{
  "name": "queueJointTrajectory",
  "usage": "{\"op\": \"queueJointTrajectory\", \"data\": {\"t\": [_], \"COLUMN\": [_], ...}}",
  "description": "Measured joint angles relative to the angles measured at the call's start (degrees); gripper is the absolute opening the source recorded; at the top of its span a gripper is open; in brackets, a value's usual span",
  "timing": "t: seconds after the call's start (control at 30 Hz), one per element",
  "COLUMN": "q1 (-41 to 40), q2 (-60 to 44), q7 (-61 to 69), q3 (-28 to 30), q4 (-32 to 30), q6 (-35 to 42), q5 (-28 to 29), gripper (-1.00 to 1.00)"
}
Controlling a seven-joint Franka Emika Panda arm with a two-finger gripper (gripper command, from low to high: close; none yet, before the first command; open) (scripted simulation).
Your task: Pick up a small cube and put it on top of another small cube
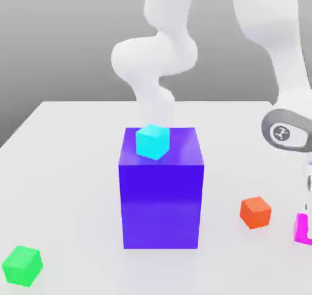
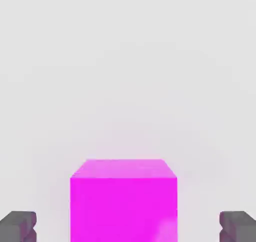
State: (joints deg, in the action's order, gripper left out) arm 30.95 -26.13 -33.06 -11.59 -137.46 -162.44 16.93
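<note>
Hand view, claw (image 2: 128,228) open astride magenta cube (image 2: 124,201), exterior view, orange cube (image 1: 255,212) nearby

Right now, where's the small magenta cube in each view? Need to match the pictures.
Exterior view: small magenta cube sits on the white table, cut by the right edge, just right of the small orange cube.
Hand view: it sits low and central, between the tool's two grey fingertips, gaps on both sides.
Shared landmark: the white table.
</note>
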Motion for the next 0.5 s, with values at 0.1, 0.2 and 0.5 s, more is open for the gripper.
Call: {"op": "queueJointTrajectory", "data": {"t": [0.1, 0.2, 0.5], "q1": [-0.01, 0.02, -10.46], "q2": [0.0, -0.09, 10.34], "q7": [-0.04, -0.1, 2.08], "q3": [-0.01, 0.01, 1.4], "q4": [0.0, 0.01, -1.25], "q6": [0.02, -0.03, 8.86], "q5": [0.04, 0.14, -9.45], "gripper": [-1.0, -1.0, -1.0]}}
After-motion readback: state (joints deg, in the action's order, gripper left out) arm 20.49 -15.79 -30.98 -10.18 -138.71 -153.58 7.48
